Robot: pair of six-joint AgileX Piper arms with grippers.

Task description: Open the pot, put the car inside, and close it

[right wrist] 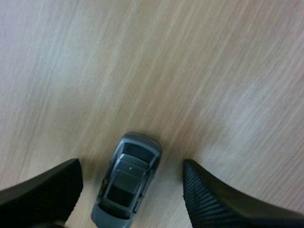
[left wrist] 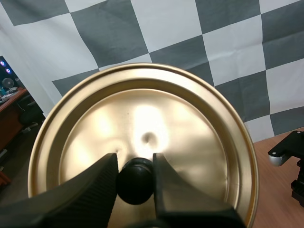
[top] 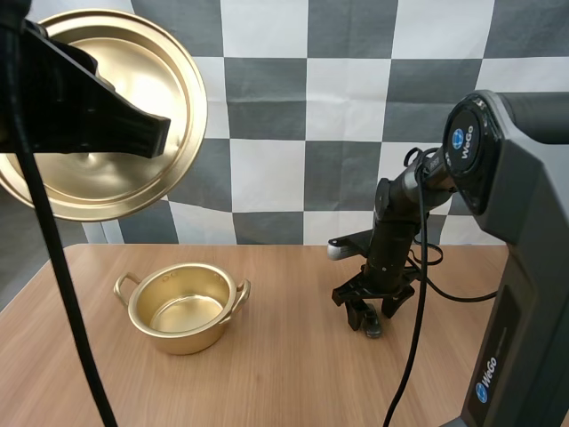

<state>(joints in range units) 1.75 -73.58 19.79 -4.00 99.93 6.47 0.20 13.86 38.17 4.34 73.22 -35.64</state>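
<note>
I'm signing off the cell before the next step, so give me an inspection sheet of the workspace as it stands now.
surface: wooden table, carrying the pot and the car.
job's things: pot open, empty and upright on the table; lid held up in the air by its knob; car on the table, outside the pot.
clutter: nothing seen.
grippers: left gripper with jaws shut on the lid's knob; right gripper low over the car, jaws open on either side of it, not touching it.
cables: nothing seen beyond the rig's own.
surroundings: nothing seen that bears on the job.
</note>
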